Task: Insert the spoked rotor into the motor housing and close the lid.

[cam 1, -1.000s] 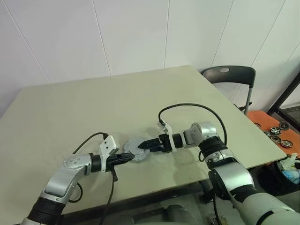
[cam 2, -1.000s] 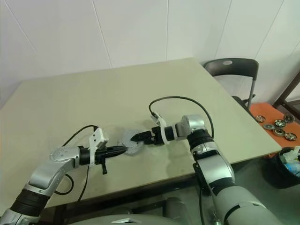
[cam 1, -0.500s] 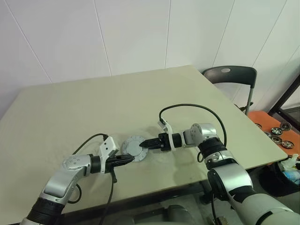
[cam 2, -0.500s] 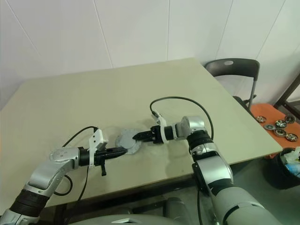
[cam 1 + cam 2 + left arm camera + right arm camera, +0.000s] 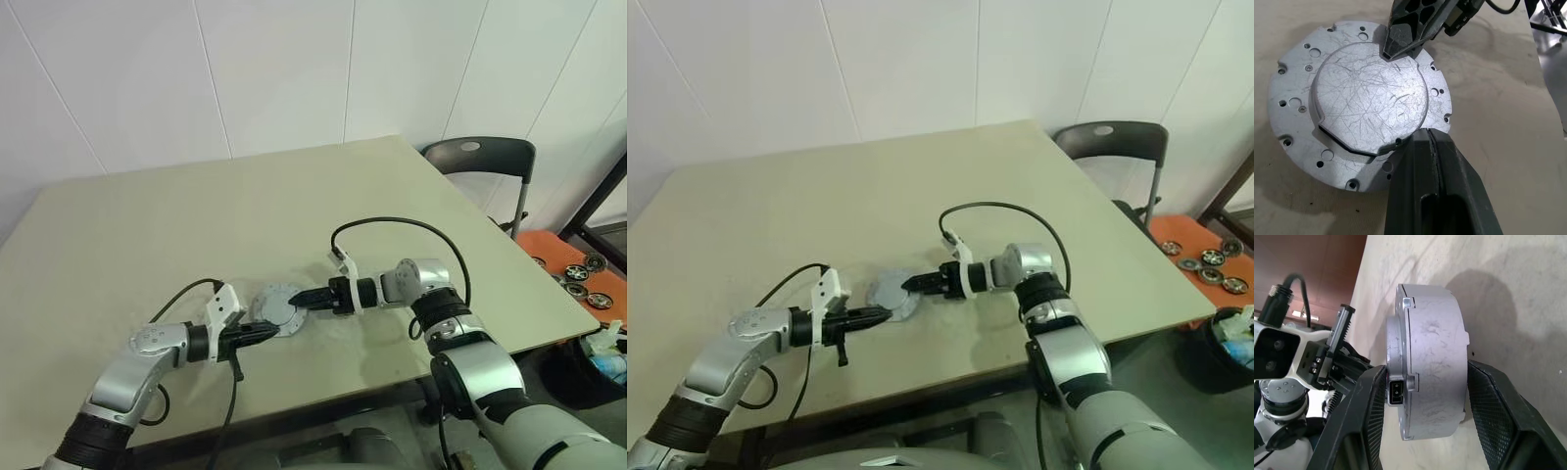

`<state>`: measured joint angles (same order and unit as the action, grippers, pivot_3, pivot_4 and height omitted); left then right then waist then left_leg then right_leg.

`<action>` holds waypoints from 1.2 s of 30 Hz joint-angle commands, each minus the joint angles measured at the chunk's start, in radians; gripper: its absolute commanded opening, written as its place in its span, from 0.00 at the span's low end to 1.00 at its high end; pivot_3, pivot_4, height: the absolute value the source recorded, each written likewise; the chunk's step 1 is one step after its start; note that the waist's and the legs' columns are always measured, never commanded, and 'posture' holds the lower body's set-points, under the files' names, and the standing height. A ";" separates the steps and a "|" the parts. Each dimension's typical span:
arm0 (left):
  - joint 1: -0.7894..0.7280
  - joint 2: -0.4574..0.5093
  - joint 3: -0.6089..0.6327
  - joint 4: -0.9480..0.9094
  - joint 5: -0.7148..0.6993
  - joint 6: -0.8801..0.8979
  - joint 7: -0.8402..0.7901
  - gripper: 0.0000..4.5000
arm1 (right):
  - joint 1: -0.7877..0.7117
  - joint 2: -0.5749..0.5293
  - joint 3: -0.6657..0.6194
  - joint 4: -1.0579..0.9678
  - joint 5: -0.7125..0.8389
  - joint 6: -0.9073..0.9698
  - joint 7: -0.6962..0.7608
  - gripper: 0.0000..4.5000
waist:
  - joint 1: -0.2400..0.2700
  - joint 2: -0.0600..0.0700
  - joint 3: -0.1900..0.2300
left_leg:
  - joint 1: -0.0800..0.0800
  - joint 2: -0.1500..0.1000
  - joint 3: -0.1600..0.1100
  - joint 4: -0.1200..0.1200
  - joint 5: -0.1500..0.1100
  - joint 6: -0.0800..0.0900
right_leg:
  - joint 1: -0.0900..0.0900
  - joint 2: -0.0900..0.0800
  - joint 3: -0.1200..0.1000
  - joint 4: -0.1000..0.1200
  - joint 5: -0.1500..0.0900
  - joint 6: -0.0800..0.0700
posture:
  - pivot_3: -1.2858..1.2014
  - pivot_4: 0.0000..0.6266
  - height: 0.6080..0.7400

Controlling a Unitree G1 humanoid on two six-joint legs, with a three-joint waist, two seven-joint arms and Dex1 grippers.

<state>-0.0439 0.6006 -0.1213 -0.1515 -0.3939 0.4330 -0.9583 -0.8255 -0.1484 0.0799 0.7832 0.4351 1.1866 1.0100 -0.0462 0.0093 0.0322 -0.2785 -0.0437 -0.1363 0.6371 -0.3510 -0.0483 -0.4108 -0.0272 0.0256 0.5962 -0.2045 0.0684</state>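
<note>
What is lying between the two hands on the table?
The round grey motor housing, lid side up, lies between the left hand and the right hand; the left eye view shows this.

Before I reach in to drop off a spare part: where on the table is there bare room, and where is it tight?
The table is bare across its far half toward the wall and at its right corner by the chair. It is crowded near the front edge, where the left tool and right tool flank the motor housing.
</note>
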 commanded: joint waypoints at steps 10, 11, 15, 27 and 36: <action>0.001 -0.010 0.413 -0.178 -0.285 0.162 0.175 0.00 | -0.067 0.082 -0.160 0.118 0.040 -0.033 -0.070 0.48 | -0.003 -0.004 -0.001 | -0.009 0.002 -0.001 0.001 0.000 -0.001 | -0.017 -0.001 0.001 -0.001 0.006 -0.009 | 0.52 0.00 1.00; 0.009 -0.014 0.456 -0.188 -0.320 0.176 0.193 0.00 | -0.069 0.084 -0.179 0.126 0.045 -0.043 -0.077 0.48 | -0.005 -0.004 0.000 | -0.009 0.002 -0.001 0.000 0.000 -0.001 | -0.017 -0.001 0.001 -0.001 0.006 -0.009 | 0.52 0.00 1.00; 0.029 -0.020 0.534 -0.198 -0.398 0.206 0.234 0.00 | -0.075 0.093 -0.225 0.145 0.058 -0.055 -0.091 0.48 | -0.001 -0.005 0.000 | -0.009 0.002 0.000 0.000 0.000 -0.001 | -0.017 0.000 0.000 -0.001 0.006 -0.009 | 0.52 0.00 1.00; 0.116 -0.069 0.641 -0.161 -0.506 0.233 0.325 0.00 | -0.134 0.123 -0.375 0.192 0.128 -0.041 -0.151 0.48 | -0.001 -0.006 0.001 | -0.009 0.001 0.002 0.000 0.000 -0.001 | -0.017 0.000 0.001 -0.001 0.006 -0.009 | 0.52 0.00 1.00; 0.160 -0.141 0.586 -0.180 -0.530 0.256 0.347 0.00 | -0.195 0.112 -0.472 0.241 0.173 -0.038 -0.210 0.48 | 0.001 -0.007 0.000 | -0.009 0.001 0.002 0.000 0.000 -0.001 | -0.016 0.000 0.001 -0.002 0.006 -0.009 | 0.52 0.00 1.00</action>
<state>0.1130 0.4692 0.4805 -0.3079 -0.8951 0.6876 -0.6101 -0.9447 -0.0367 -0.3338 1.0331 0.5390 1.1493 0.8020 -0.0457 0.0020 0.0326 -0.2878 -0.0428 -0.1336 0.6375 -0.3507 -0.0492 -0.4270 -0.0275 0.0266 0.5945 -0.1983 0.0595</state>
